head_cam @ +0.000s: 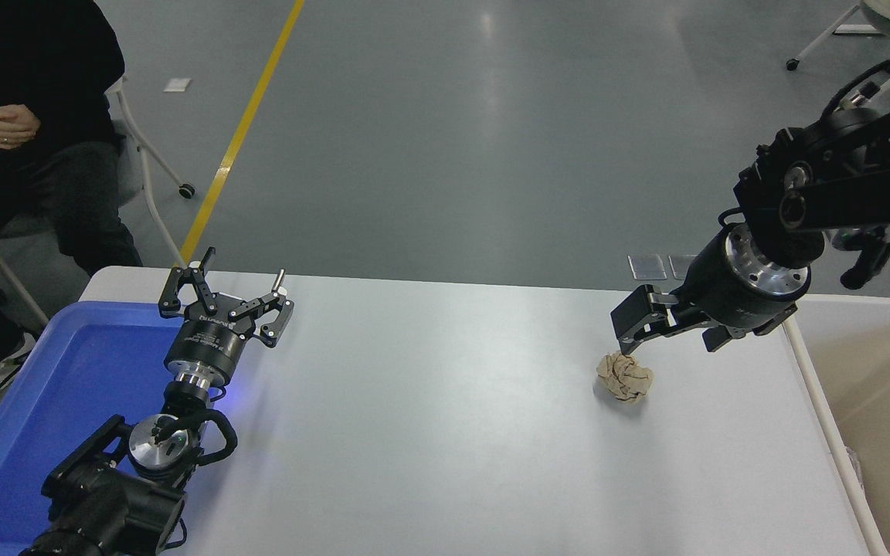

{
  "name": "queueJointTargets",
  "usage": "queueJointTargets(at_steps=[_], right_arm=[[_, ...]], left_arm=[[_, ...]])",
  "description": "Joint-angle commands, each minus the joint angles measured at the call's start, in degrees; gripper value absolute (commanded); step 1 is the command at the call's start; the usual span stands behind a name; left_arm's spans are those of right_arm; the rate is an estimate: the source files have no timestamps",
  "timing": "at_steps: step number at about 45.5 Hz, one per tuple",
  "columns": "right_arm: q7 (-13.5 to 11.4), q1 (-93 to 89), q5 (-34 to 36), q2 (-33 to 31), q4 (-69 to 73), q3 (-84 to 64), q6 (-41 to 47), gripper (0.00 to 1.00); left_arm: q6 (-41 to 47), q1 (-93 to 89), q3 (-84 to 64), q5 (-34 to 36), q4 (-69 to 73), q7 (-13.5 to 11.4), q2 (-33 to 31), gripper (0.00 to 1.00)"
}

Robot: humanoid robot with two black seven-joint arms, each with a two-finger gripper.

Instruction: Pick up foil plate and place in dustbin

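No foil plate shows anywhere in the head view; it is hidden or out of view. The beige dustbin (pixel 889 386) stands at the table's right end, partly cut off by the picture edge. My right gripper (pixel 632 328) hangs high up near a small crumpled brown paper ball (pixel 625 376) on the table, pointing left and down, with nothing seen in it. My left gripper (pixel 225 292) is parked at the lower left, open and empty, over the edge of the blue tray.
A blue plastic tray (pixel 66 386) lies at the table's left end under the left arm. A seated person in black (pixel 20 123) is at the far left with hands folded. The white table (pixel 429 417) stretches between tray and bin.
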Motion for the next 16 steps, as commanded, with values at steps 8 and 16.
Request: queueJointTargets(at_steps=[8, 16], right_arm=[[0.24, 3.42, 7.15, 1.84, 0.27, -2.72, 1.35, 1.0], [0.95, 3.95, 7.32, 3.6, 0.36, -2.81, 2.32, 1.0]], left_arm=[[0.04, 0.0, 0.0, 0.0, 0.01, -0.01, 0.0, 0.99], [0.04, 0.0, 0.0, 0.0, 0.01, -0.01, 0.0, 0.99]])
